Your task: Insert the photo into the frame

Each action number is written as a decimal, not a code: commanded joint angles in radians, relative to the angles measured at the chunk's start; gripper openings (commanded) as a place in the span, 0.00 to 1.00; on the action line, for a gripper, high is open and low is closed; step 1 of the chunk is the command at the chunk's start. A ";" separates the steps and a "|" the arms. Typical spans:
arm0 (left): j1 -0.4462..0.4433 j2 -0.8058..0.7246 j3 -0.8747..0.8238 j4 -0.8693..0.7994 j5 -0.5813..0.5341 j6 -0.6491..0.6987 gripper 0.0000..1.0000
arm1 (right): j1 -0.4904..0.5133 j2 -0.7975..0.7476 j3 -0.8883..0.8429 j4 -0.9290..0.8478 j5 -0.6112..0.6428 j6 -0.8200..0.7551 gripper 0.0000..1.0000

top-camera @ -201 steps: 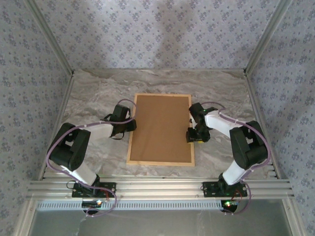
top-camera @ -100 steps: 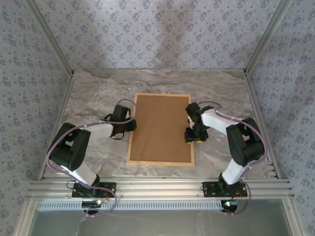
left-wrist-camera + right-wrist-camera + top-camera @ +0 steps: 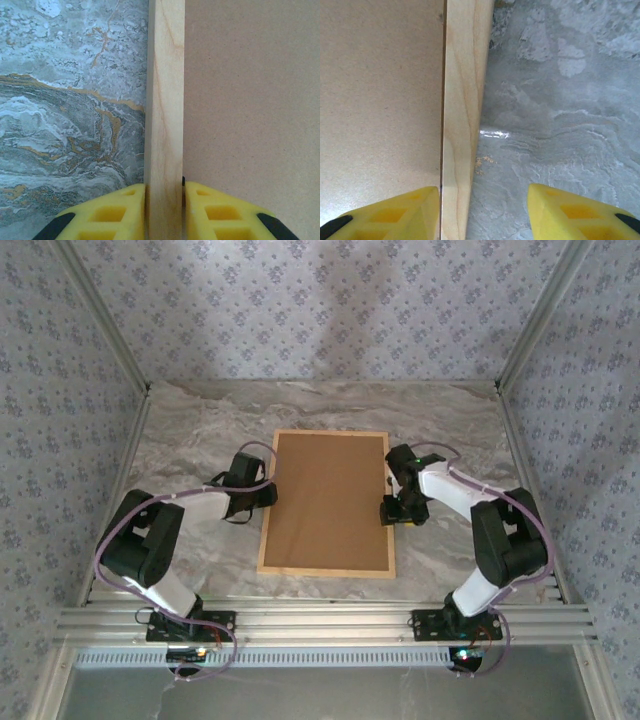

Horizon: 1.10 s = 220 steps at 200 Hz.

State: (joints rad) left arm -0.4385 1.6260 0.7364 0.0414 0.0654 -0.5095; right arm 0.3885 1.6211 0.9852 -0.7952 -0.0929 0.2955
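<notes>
The frame (image 3: 325, 571) of light tan wood lies flat mid-table, with a plain brown backing board (image 3: 328, 500) filling it. The photo is hidden. My left gripper (image 3: 268, 494) is shut on the frame's left rail (image 3: 165, 100), its yellow fingers (image 3: 107, 215) pressing both sides of the rail. My right gripper (image 3: 392, 512) stands open astride the right rail (image 3: 462, 100). One of its fingers (image 3: 410, 210) is over the board (image 3: 380, 90). The other finger (image 3: 565, 207) is out over the table, well clear of the rail.
The marble-patterned tabletop (image 3: 200, 430) surrounds the frame. Patterned walls and aluminium posts (image 3: 525, 340) close in the back and sides. An aluminium rail (image 3: 320, 620) at the near edge carries both arm bases.
My right arm has shifted slightly beside the right rail, jaws still open. The left arm and the frame have not moved.
</notes>
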 commanded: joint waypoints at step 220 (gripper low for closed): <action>-0.012 0.061 -0.032 -0.087 0.048 -0.006 0.25 | 0.115 0.121 -0.006 0.015 0.126 -0.024 0.52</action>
State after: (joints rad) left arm -0.4385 1.6260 0.7364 0.0418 0.0658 -0.5133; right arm 0.4854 1.6890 1.0023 -0.7776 0.0051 0.2802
